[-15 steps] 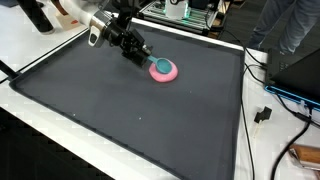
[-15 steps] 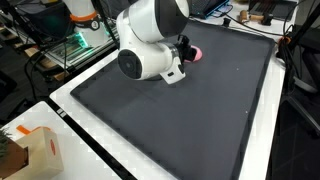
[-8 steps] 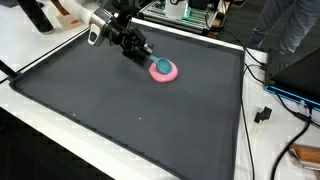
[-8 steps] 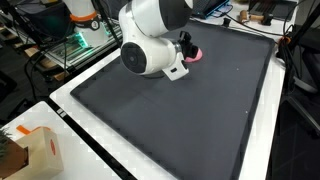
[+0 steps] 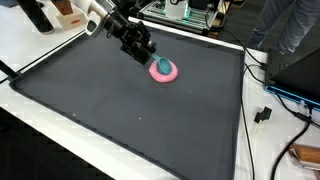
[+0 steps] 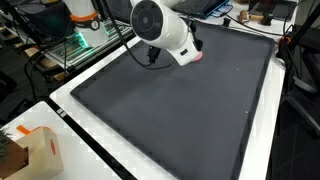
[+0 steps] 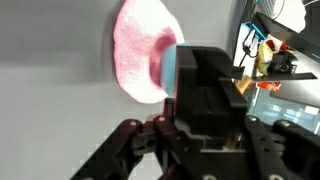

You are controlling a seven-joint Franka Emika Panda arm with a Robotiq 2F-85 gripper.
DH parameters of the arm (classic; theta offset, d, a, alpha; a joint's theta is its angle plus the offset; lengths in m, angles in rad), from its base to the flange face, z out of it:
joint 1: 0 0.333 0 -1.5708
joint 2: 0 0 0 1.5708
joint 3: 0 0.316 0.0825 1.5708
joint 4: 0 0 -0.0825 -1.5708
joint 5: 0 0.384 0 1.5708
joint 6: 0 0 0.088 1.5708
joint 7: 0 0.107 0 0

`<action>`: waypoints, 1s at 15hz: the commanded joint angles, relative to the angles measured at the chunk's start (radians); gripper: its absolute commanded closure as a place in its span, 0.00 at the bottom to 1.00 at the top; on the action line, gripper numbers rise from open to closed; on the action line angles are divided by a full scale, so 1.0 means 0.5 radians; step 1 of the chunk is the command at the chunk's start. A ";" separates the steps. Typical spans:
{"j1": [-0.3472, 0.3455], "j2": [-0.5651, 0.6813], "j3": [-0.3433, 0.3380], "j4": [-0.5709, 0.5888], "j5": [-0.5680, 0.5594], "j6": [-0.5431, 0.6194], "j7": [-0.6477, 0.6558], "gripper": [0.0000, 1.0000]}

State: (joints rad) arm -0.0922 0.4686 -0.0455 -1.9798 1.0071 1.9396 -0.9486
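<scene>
Seemingly the claw (image 5: 147, 51) hovers just upper-left of the pink lump (image 5: 165, 72); whether its jaws are apart cannot be told. Slow, centred motion would avoid nudging the lump.

I'm seeing a pink lump under a teal spoon, lying on a plain black mat (image 5: 130, 115). The fingers (image 5: 146, 50) just beside the lump are showing black, and the table (image 5: 20, 95) bordering the mat is showing white.
</scene>
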 commanded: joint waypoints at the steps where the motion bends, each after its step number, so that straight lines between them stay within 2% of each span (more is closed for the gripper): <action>1: 0.086 -0.213 0.010 -0.122 -0.163 0.174 0.157 0.75; 7: 0.165 -0.454 0.073 -0.208 -0.449 0.323 0.427 0.75; 15: 0.234 -0.731 0.159 -0.304 -0.923 0.463 0.949 0.75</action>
State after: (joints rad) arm 0.0119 0.1714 0.0197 -2.0770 0.6284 2.1217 -0.5731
